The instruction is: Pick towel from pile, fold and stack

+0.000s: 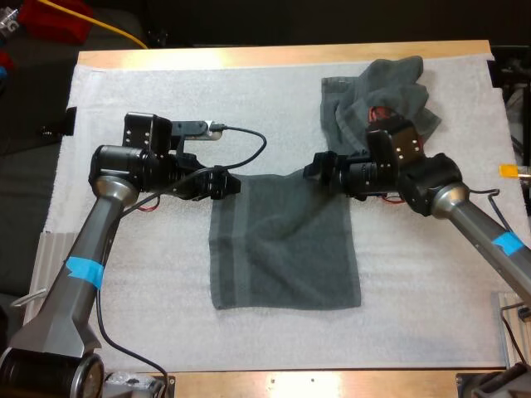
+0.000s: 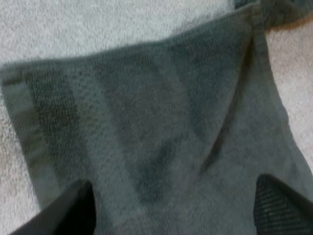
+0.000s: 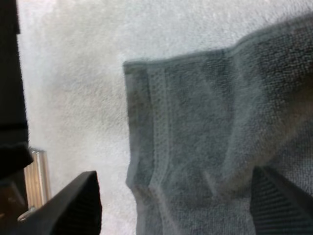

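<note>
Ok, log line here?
towel: spread flat | left gripper: open, far-left corner | right gripper: open, far-right corner | pile: far right

bright, even light from above washes the white mat (image 1: 415, 332), with soft faint shadows beside the towel (image 1: 286, 249).

Matt terry-cloth towel (image 1: 286, 240) with coarse woven texture, fuzzy white fabric mat (image 1: 415, 332), smooth pale wooden table (image 1: 290, 55)

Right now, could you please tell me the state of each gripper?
Left gripper: open, at the spread towel, far edge.
Right gripper: open, at the same edge.
</note>
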Controlling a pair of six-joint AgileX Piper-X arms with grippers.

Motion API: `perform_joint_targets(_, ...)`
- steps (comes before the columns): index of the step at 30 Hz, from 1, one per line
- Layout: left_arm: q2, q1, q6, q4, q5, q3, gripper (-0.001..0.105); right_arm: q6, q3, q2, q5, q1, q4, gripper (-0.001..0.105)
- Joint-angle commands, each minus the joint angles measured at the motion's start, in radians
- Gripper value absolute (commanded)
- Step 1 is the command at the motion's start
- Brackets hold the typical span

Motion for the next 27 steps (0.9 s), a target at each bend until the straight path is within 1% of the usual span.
perform_joint_targets(1,-0.006,0.001,0.017,0.029,0.009,-0.010,0.065,-0.023,-0.005,-0.025,-0.003,-0.003,0.014,0.063)
perform_joint_targets(3,-0.013,0.001,0.038,0.069,0.009,-0.012,0.065,-0.036,-0.005,-0.046,0.012,-0.003,0.038,0.063)
perform_joint_targets(6,-0.038,0.001,0.088,0.134,0.009,-0.012,0.065,-0.096,-0.005,-0.082,0.034,-0.003,0.086,0.063)
perform_joint_targets(9,-0.084,0.001,0.119,0.186,0.009,-0.012,0.065,-0.152,-0.005,-0.120,0.057,-0.003,0.157,0.063)
perform_joint_targets(13,-0.171,0.001,0.125,0.230,0.009,-0.012,0.065,-0.240,-0.005,-0.181,0.145,-0.003,0.286,0.063)
perform_joint_targets(16,-0.240,0.001,0.125,0.270,0.009,-0.012,0.065,-0.313,-0.005,-0.225,0.158,-0.003,0.361,0.063)
perform_joint_targets(19,-0.314,0.001,0.125,0.309,0.009,-0.011,0.065,-0.353,-0.005,-0.275,0.160,-0.003,0.432,0.063)
perform_joint_targets(22,-0.382,0.001,0.116,0.338,0.009,-0.005,0.065,-0.372,-0.005,-0.331,0.162,0.000,0.490,0.063)
perform_joint_targets(27,-0.486,0.001,0.110,0.403,0.006,0.001,0.065,-0.374,-0.005,-0.424,0.162,0.000,0.548,0.063)
